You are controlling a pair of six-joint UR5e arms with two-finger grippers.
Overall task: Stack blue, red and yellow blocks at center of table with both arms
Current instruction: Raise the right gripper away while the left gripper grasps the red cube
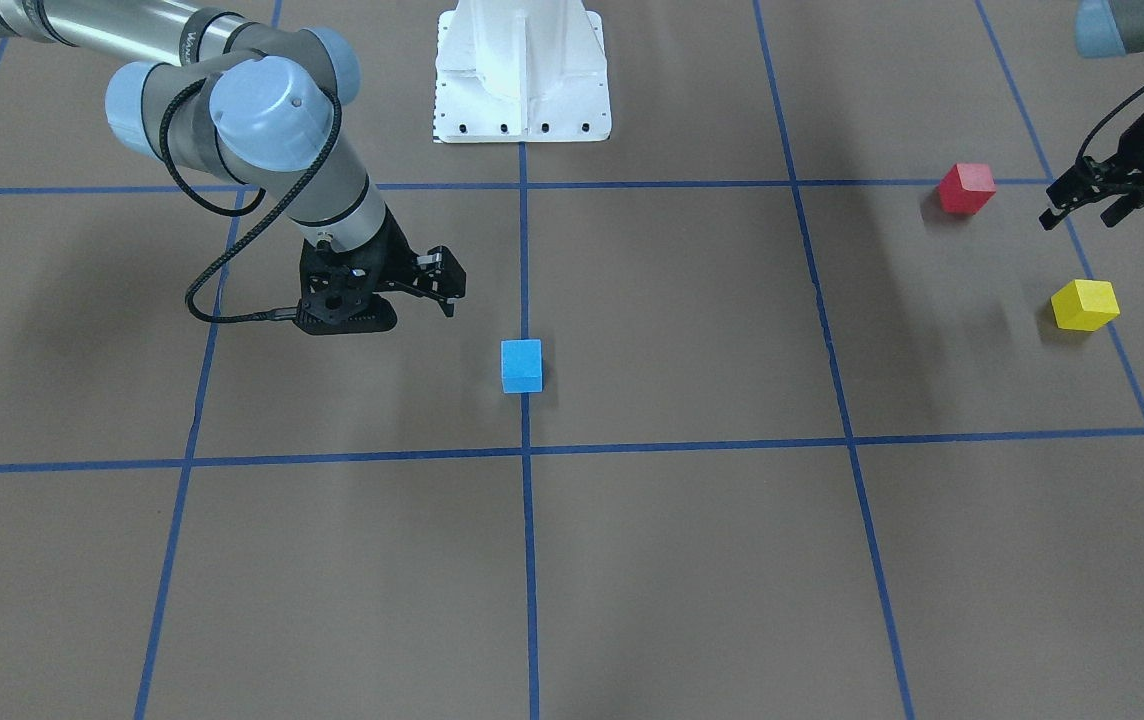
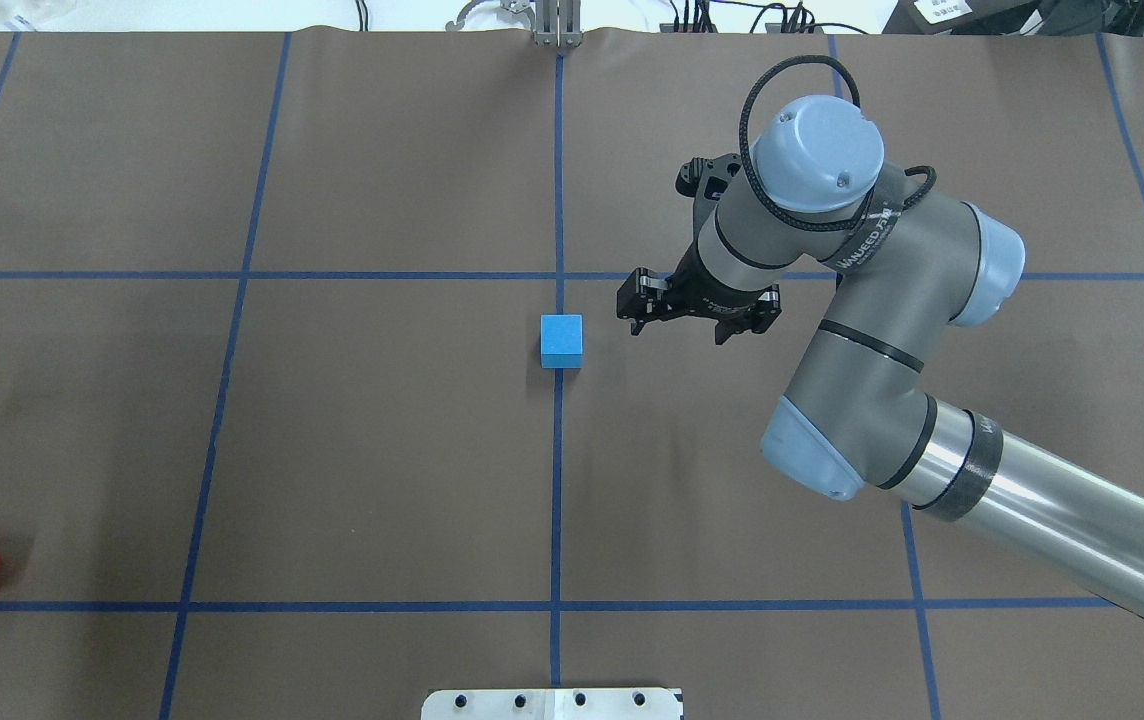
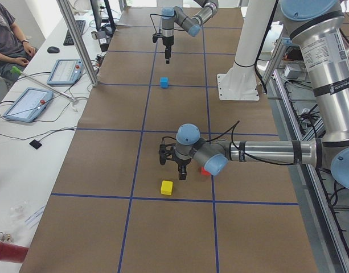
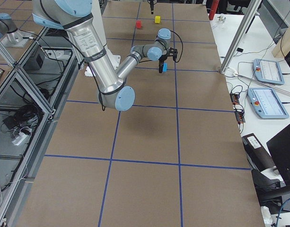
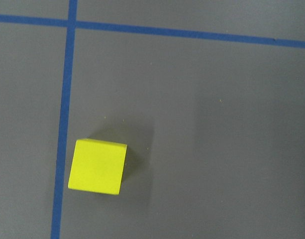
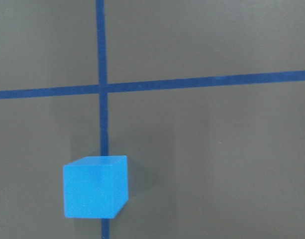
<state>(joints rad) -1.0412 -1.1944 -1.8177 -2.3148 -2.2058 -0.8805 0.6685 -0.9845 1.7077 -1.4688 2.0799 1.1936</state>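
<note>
The blue block [image 1: 521,366] sits on the blue tape line at the table's center; it also shows in the overhead view [image 2: 561,341] and the right wrist view [image 6: 95,186]. My right gripper [image 2: 677,333] is open and empty, raised just beside the blue block and apart from it [image 1: 437,290]. The red block [image 1: 966,188] and the yellow block [image 1: 1085,305] lie far out on my left side. My left gripper [image 1: 1079,220] is open and empty, hovering between them. The yellow block shows in the left wrist view [image 5: 97,166]. No fingers show in either wrist view.
The white robot base [image 1: 522,70] stands at the table's near edge. Blue tape lines [image 2: 557,500] grid the brown table. An operator [image 3: 6,40] and tablets [image 3: 26,102] are at a side bench beyond metal posts [image 3: 77,40].
</note>
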